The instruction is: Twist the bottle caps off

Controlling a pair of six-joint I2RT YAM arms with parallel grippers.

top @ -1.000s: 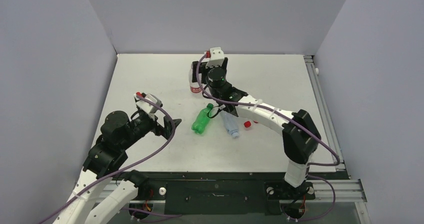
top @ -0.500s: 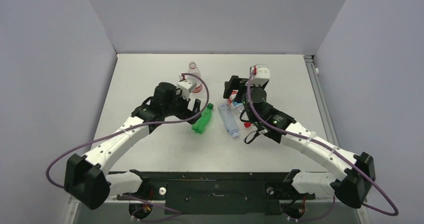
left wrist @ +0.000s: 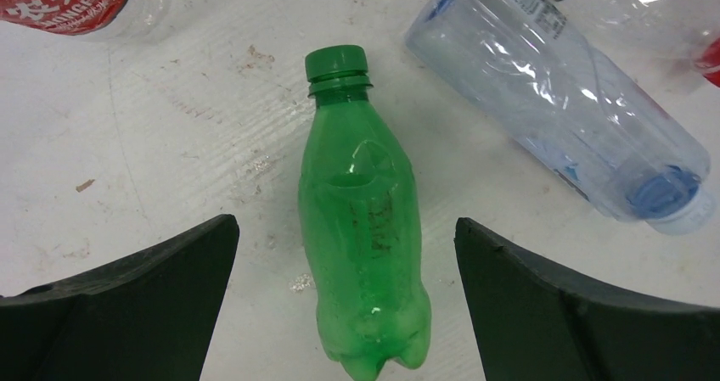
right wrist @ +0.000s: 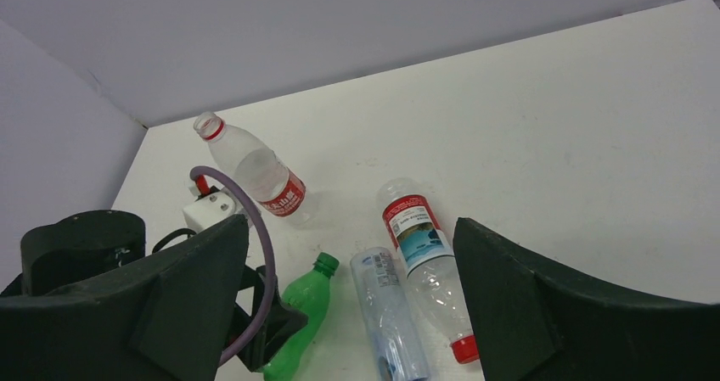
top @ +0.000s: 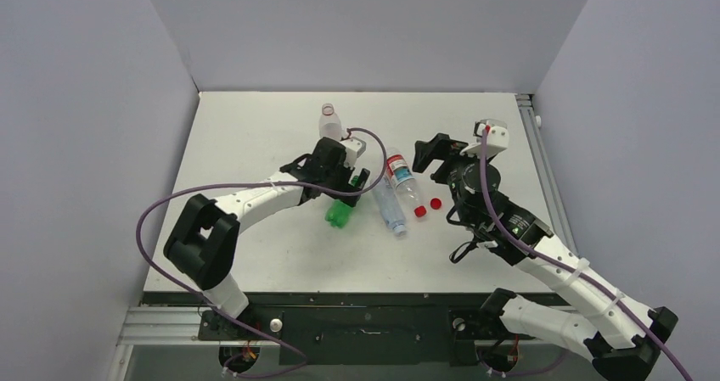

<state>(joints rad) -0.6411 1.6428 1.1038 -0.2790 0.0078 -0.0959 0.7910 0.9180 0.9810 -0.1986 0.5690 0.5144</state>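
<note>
Left gripper (left wrist: 344, 222) gapes wide astride the lying green bottle (left wrist: 363, 237), which has its green cap (left wrist: 337, 61) on. Four bottles sit mid-frame: the upright red-label bottle (top: 329, 125), uncapped; the green one; the pale-blue bottle (top: 389, 211); the lying red-label bottle (top: 402, 176). Two red caps: first red cap (top: 419, 212) at that bottle's lower end, second red cap (top: 435, 203) just right. Right gripper (right wrist: 350, 224) is spread, holding nothing.

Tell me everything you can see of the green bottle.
The green bottle is small, translucent green plastic, unlabelled, with a waisted body and a lobed base. Its green cap is on. It lies on its side on the white table, between the open left hand's fingers, which do not touch it. The clear bottle lies beside it, apart.
</note>
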